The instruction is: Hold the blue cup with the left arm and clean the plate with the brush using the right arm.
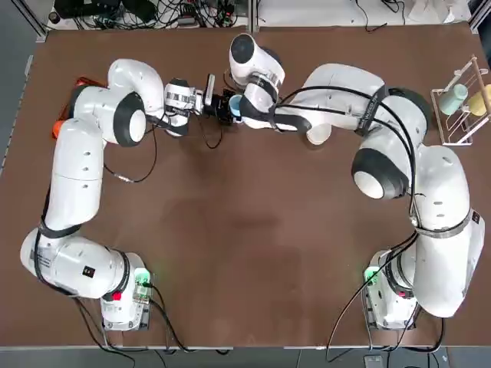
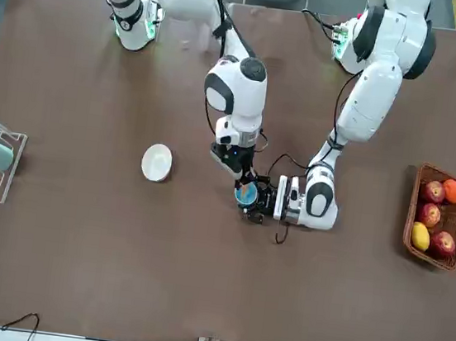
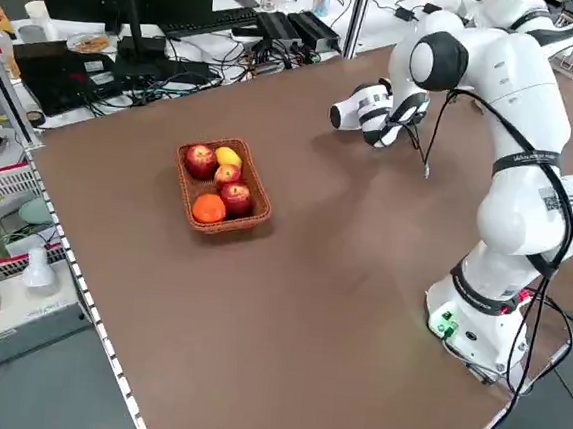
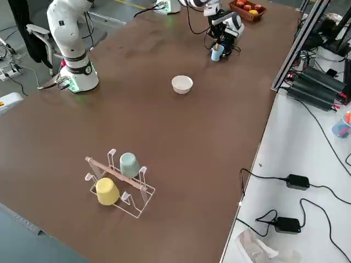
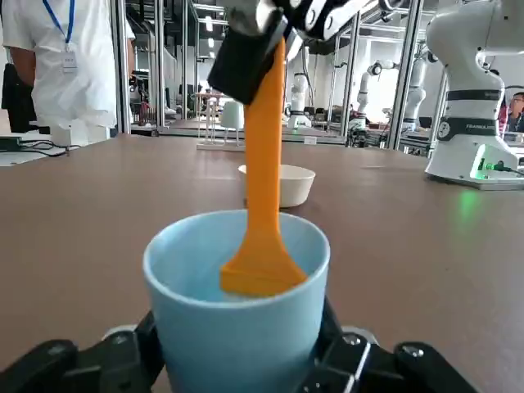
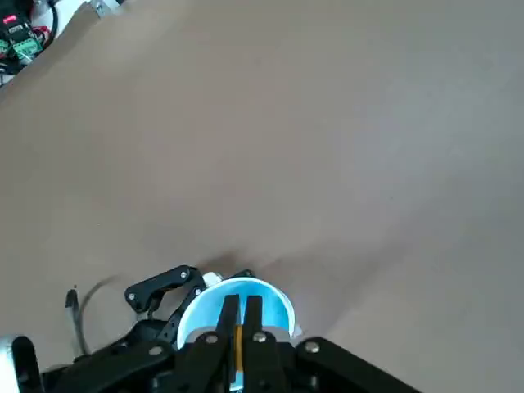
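Two Franka arms meet mid-table: the left gripper (image 2: 267, 202) clamps the blue cup (image 5: 237, 307) upright on the table, while the right gripper (image 5: 260, 33), pinched shut on the brush (image 5: 262, 192), hangs over it with the bristle end inside. A straight lift should clear the rim before crossing to the plate (image 2: 156, 163) standing nearby. The bristles themselves are hard to make out.

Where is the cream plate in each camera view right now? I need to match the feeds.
Top: plate, mostly under the right arm.
Front: left of centre.
Left side: not visible.
Right side: upper middle.
Left wrist: behind the brush.
Right wrist: not in it.
Landmark: blue cup.
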Controlling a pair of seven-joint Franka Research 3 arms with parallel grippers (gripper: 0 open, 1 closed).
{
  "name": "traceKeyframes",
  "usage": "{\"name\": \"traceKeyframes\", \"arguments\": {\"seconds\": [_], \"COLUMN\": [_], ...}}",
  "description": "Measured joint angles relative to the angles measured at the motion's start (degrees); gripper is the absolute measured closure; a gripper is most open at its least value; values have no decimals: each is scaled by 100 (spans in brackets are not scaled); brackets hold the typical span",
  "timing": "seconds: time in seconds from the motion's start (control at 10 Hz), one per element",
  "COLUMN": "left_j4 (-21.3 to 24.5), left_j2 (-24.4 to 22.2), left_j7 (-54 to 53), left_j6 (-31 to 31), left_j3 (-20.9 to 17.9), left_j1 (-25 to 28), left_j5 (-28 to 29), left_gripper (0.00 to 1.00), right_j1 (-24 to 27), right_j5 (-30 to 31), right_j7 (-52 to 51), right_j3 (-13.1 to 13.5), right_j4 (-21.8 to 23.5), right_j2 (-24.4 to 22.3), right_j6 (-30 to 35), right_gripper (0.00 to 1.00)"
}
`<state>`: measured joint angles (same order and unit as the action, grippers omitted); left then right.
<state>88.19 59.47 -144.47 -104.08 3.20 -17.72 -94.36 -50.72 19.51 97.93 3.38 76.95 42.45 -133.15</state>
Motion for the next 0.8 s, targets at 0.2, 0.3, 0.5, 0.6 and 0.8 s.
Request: {"name": "traceKeyframes", "arguments": {"seconds": [0.2,0.3,0.5,0.6,0.8], "left_j4": [0,0,0,0,4], "left_j2": [0,0,0,0,0], "left_j7": [0,0,0,0,0], "left_j6": [0,0,0,0,9], "left_j3": [0,0,0,0,1], "left_j1": [0,-1,-1,-1,-2], "left_j5": [0,0,0,0,0], "left_gripper": [30,30,29,27,16], "right_j1": [0,0,4,5,6], "right_j5": [-2,-2,-4,-27,-164], "right_j7": [0,0,0,-8,-137], "right_j3": [-3,-3,-2,-2,-4], "right_j4": [-54,-81,-114,-140,-149], "right_j2": [-56,-94,-198,-260,-429], "right_j6": [43,145,238,250,550], "right_gripper": [95,95,95,95,95]}}
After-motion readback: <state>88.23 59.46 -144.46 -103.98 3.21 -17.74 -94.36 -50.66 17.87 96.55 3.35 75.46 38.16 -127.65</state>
